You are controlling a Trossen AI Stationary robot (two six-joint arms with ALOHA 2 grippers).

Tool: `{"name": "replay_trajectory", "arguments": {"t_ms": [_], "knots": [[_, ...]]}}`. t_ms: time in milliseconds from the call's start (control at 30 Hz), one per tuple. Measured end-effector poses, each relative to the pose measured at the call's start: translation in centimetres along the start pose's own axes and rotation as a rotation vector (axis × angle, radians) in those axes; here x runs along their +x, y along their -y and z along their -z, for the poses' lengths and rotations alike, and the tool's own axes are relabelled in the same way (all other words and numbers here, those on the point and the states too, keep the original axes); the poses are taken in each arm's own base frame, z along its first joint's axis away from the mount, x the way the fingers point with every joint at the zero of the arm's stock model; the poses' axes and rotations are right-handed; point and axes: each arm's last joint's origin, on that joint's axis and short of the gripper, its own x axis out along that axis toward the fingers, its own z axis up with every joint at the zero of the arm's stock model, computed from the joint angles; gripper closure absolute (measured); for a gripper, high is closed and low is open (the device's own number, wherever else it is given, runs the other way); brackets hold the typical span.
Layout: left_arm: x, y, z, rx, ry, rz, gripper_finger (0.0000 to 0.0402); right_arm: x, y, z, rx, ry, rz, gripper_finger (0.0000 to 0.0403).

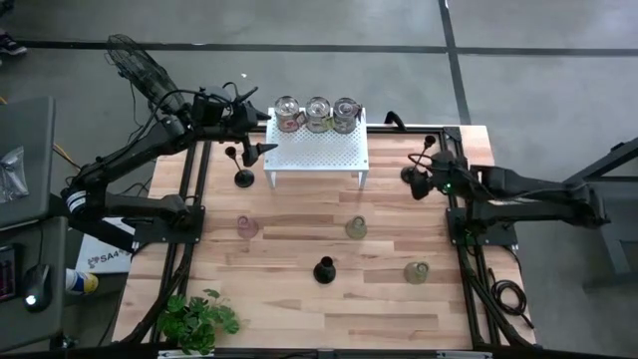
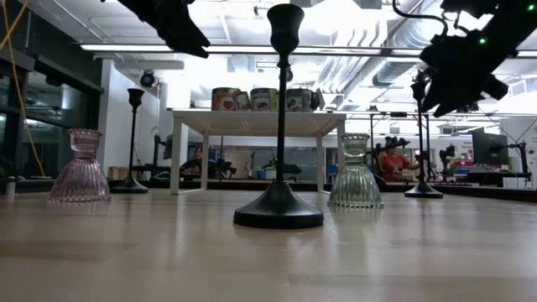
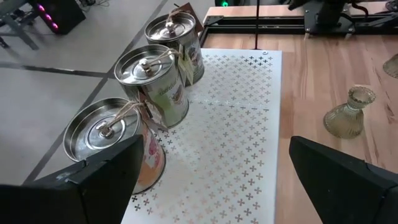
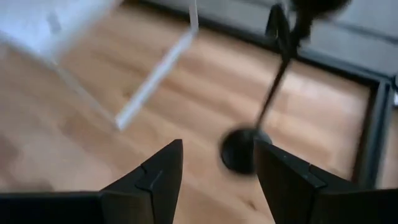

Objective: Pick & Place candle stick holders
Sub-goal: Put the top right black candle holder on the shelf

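My left gripper [image 1: 261,143] is open and empty above the left end of the white perforated stand [image 1: 319,152]; it also shows in the left wrist view [image 3: 211,180]. My right gripper [image 1: 417,181] is open right of the stand. A slim black candlestick [image 4: 239,149] stands on its round base just ahead of its fingers, and it shows in the low view [image 2: 422,143] too. On the table stand another black stick [image 1: 243,178], a pink glass holder [image 1: 247,227], a greenish holder [image 1: 356,228], a black stemmed holder [image 1: 324,270] and a pale green one [image 1: 417,272].
Three tin cans [image 1: 317,114] stand in a row along the stand's far edge. A leafy plant [image 1: 199,321] sits at the near left corner. Black frame rails [image 1: 194,199] run along both sides of the wooden table.
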Motion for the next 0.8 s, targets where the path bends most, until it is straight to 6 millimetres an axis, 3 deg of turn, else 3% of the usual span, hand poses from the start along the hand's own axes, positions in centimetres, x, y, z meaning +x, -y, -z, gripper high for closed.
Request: {"name": "replay_trajectory", "arguments": {"t_ms": [133, 433, 800], "knots": [[0.0, 0.0, 0.0, 0.0, -0.003, 0.0, 0.0006, 1.0, -0.3, 0.7, 0.045, 0.127, 0.078, 0.0214], [0.0, 0.1, 0.3, -0.004, -0.029, 0.007, 0.0006, 3.2, -0.1, 2.9, 0.064, 0.185, 0.175, 0.0214], [0.0, 0.1, 0.3, -0.015, -0.029, 0.005, 0.0006, 4.0, -0.7, 2.4, -0.032, 0.345, 0.251, 0.0214]]}}
